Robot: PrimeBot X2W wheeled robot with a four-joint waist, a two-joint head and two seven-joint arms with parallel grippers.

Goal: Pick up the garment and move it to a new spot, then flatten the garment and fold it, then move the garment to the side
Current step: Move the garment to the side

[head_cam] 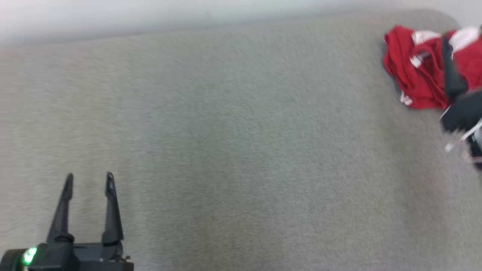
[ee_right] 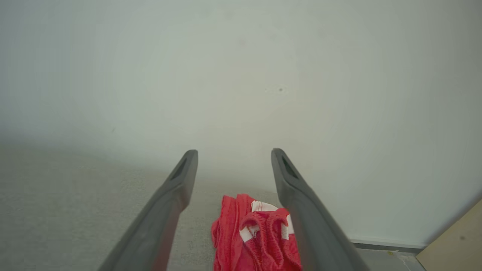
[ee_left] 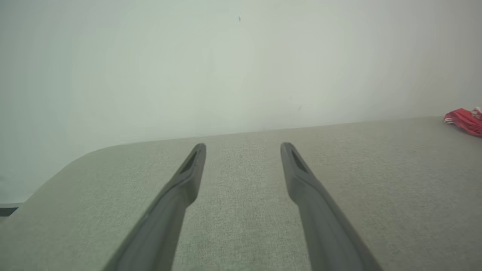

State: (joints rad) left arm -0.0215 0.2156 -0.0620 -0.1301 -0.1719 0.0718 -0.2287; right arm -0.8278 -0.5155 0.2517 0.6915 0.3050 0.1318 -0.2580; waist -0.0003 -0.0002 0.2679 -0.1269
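**Head view, then each wrist: red garment bunched at the table's far right, open right gripper over it**

Head view: a crumpled red fabric garment with white trim lies bunched at the upper right of the frame, near the rounded corner of the grey cloth-covered table. The right gripper is a dark blur over the heap, one finger crossing the red cloth. The left gripper sits at the lower left, fingers parted, holding nothing, well apart from the garment.

Left wrist view: the left gripper stands open over bare table, facing a pale wall. A sliver of the garment shows at the right edge.

Right wrist view: the right gripper is spread wide and empty. The garment lies at the bottom centre, between and below the two fingers, partly behind the right-hand one, on the table.

As a judgement, the heap is neither flat nor folded, so that work remains. An open gripper over the cloth fits either a reach to pick it up or a release after setting it down. Any grasp would need the fingers lowered onto a raised fold before they close. The wide bare centre offers room for spreading.
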